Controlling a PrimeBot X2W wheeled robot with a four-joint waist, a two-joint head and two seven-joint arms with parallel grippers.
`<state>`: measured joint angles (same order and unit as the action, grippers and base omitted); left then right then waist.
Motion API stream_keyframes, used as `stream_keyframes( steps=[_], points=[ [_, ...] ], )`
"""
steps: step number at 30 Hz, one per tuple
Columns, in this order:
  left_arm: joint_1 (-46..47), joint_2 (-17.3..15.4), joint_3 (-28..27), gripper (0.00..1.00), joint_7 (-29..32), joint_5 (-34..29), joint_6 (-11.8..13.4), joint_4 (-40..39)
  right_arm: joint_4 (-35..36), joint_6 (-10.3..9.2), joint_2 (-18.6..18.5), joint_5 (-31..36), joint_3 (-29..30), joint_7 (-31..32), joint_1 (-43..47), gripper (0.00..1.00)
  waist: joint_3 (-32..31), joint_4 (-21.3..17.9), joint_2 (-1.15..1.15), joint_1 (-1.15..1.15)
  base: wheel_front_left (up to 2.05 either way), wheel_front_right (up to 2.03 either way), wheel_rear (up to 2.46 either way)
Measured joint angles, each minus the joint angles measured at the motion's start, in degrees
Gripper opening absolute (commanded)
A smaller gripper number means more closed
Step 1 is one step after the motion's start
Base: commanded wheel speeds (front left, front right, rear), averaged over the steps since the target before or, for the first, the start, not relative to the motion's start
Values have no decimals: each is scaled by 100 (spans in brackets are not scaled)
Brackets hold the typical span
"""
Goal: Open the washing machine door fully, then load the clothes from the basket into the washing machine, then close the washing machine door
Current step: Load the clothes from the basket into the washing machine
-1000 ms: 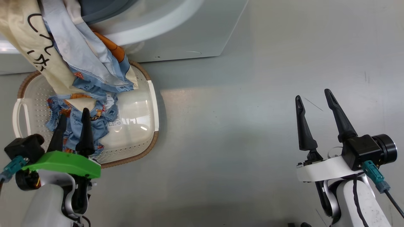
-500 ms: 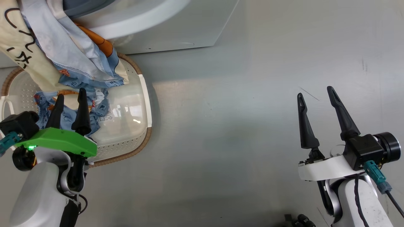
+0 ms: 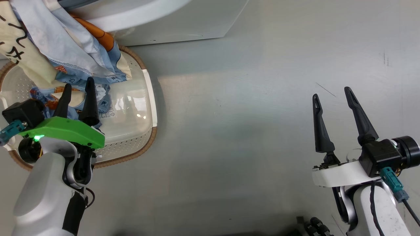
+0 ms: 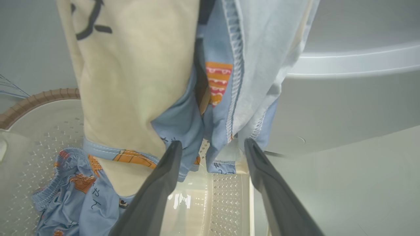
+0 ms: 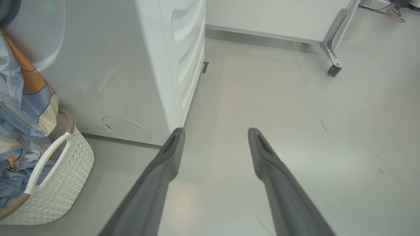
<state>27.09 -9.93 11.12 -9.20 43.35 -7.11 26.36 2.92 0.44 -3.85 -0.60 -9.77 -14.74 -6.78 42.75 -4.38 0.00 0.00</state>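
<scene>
Clothes (image 3: pixel 65 55): cream and blue pieces hang down past washer (image 3: pixel 183 19) front into basket (image 3: pixel 153 108); more lie inside it.
Left gripper (image 3: pixel 78 82): released, empty, tips over basket, just beside the hanging cloth.
Right gripper (image 3: pixel 331 92): released, empty, over floor (image 3: pixel 229 131), well apart from basket.

My left jaws stand wide open at lower left, fingers (image 3: pixel 89 98) pointing up, pale forearm (image 3: pixel 39 196) rising beneath. My right jaws gape just as wide at lower right, fingers (image 3: pixel 360 118) tilted slightly left, empty.
</scene>
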Motion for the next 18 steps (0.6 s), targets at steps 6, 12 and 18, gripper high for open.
stream_keyframes(
  steps=[6,12,18],
  points=[
    [151,-7,13,100,-70,193,-1,305,23,-8,-25,31,3,0,4,100,47,10,0,0,0,0,0],
    [429,-35,38,100,-151,301,-1,509,25,-7,-23,32,-77,0,19,100,106,4,0,0,0,0,0],
    [662,-33,199,100,-204,431,-1,648,31,-8,-21,33,-91,0,20,100,147,-19,0,0,0,0,0]
  ],
)
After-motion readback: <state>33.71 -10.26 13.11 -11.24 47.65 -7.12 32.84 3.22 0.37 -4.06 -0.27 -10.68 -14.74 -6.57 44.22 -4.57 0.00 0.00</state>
